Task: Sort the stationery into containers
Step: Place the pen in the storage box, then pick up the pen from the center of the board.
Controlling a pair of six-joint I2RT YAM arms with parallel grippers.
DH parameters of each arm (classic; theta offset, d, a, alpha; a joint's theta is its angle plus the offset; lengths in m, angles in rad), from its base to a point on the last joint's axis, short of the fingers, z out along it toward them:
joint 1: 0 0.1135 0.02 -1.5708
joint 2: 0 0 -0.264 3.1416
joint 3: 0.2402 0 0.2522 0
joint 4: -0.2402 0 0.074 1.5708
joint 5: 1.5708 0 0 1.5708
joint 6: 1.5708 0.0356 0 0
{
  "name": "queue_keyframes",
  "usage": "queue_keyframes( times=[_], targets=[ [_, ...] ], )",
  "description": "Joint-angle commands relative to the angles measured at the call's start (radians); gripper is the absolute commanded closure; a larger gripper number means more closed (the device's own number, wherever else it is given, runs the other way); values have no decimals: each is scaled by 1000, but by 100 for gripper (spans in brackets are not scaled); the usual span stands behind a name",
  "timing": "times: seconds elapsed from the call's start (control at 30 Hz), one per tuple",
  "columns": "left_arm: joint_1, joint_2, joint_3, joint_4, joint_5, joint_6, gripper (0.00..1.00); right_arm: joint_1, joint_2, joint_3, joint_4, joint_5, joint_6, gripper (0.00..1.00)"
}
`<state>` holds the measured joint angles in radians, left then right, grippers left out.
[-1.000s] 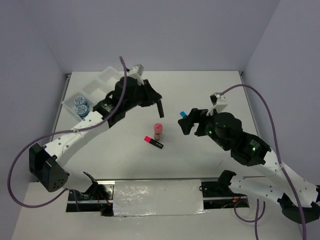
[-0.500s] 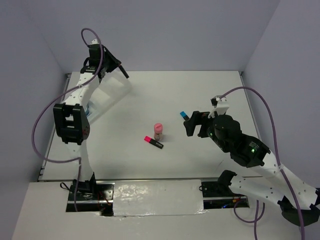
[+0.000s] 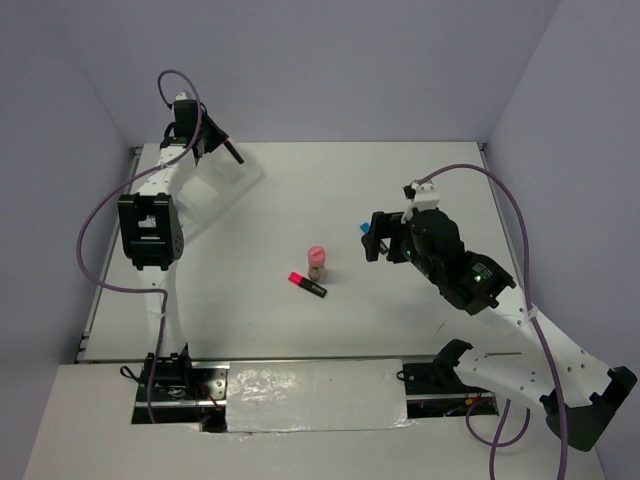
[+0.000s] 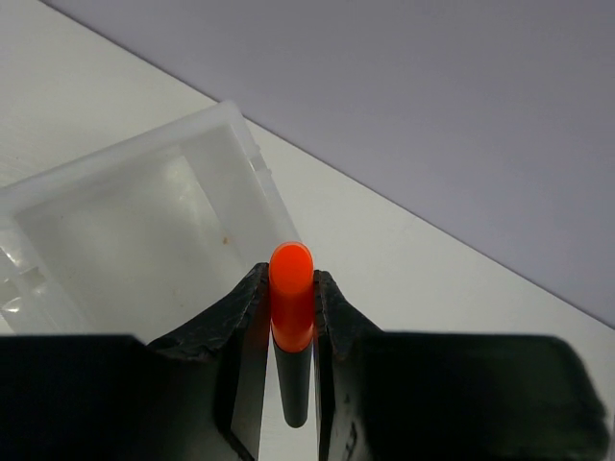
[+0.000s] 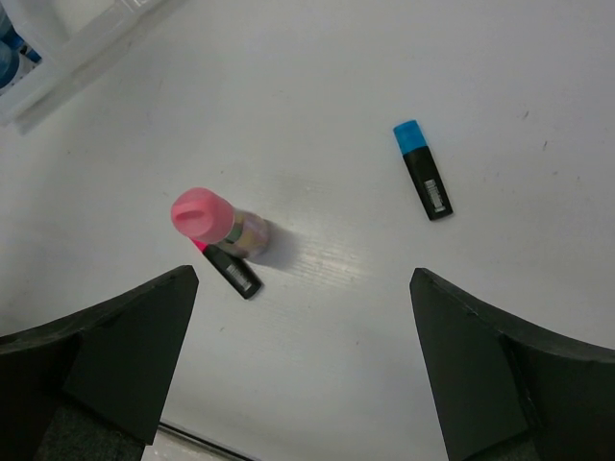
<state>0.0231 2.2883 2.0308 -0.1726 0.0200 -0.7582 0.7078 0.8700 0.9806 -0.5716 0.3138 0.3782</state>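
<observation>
My left gripper (image 4: 290,288) is shut on the orange-capped black marker (image 4: 290,312), raised over the far end of the white translucent tray (image 4: 125,163). From above, that gripper (image 3: 228,148) is at the back left above the tray (image 3: 228,180). The pink-capped bottle (image 3: 316,262) stands mid-table, with the pink-capped marker (image 3: 307,285) lying against its base. My right gripper (image 5: 300,279) hangs open and holds nothing, above the blue-capped marker (image 5: 423,181). A blue roll (image 5: 8,48) shows in the tray's near end.
The raised left arm (image 3: 150,230) hides most of the tray in the top view. Grey walls close in the table (image 3: 300,200) at the back and both sides. The right arm (image 3: 480,290) reaches in from the near right.
The left arm has swung from mid-table down to the back left, carrying the orange-capped marker over the tray's far end. The right gripper has shifted slightly and stays open.
</observation>
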Motion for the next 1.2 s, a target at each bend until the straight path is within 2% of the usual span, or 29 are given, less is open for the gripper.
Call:
queue_keyframes(
  times=[0.0, 0.03, 0.07, 0.13, 0.2, 0.23, 0.33, 0.37, 0.43, 0.5, 0.53, 0.67, 0.7, 0.73, 0.77, 0.97, 1.03, 1.17],
  targets=[
    [21, -1, -4, 67, -15, 22, 83, -28, 15, -11, 72, -64, -22, 0],
    [24, -4, -9, 68, -15, 20, 80, -33, 20, -10, 75, -70, -25, 0],
    [29, -10, -15, 67, -15, 20, 68, -39, 26, -10, 78, -74, -30, 0],
    [34, -13, -29, 77, -35, 23, 61, -59, 43, -7, 87, -91, -35, 0],
    [44, -7, -20, 78, -28, 20, 40, -76, 63, -2, 94, -111, -44, 0],
    [47, -4, -14, 76, -28, 16, 34, -82, 70, -2, 98, -114, -48, 0],
    [54, 0, 3, 81, 4, 13, 6, -115, 113, -5, 125, -124, -64, 0],
    [55, -6, 11, 75, 23, 10, 1, -132, 135, -8, 131, -111, -73, 0],
    [55, -32, 6, 67, 38, -9, 1, -233, 271, 39, 106, -163, -64, 0],
    [55, -120, -39, 85, 93, -27, 1, -281, 412, 67, 119, -250, -82, 2],
    [54, -157, -47, 73, 107, -30, 1, -300, 455, 101, 122, -246, -96, 2],
    [54, -436, -134, -4, 196, -20, 1, -364, 666, 213, 87, -271, -179, 3],
    [54, -491, -167, -10, 211, -9, 1, -379, 699, 237, 60, -309, -197, 5],
    [52, -609, -202, -18, 225, -6, 1, -399, 737, 294, 40, -309, -229, 11],
    [52, -674, -286, -19, 239, 0, 1, -404, 808, 321, 18, -309, -242, 13],
    [52, -1146, -600, -102, 311, 40, 1, -413, 971, 455, -54, -361, -295, 19],
    [52, -1289, -659, -117, 304, 48, 1, -413, 1020, 478, -77, -360, -301, 21],
    [52, -1391, -692, -249, 327, 115, 1, -398, 1051, 443, -80, -349, -305, 24]
  ],
)
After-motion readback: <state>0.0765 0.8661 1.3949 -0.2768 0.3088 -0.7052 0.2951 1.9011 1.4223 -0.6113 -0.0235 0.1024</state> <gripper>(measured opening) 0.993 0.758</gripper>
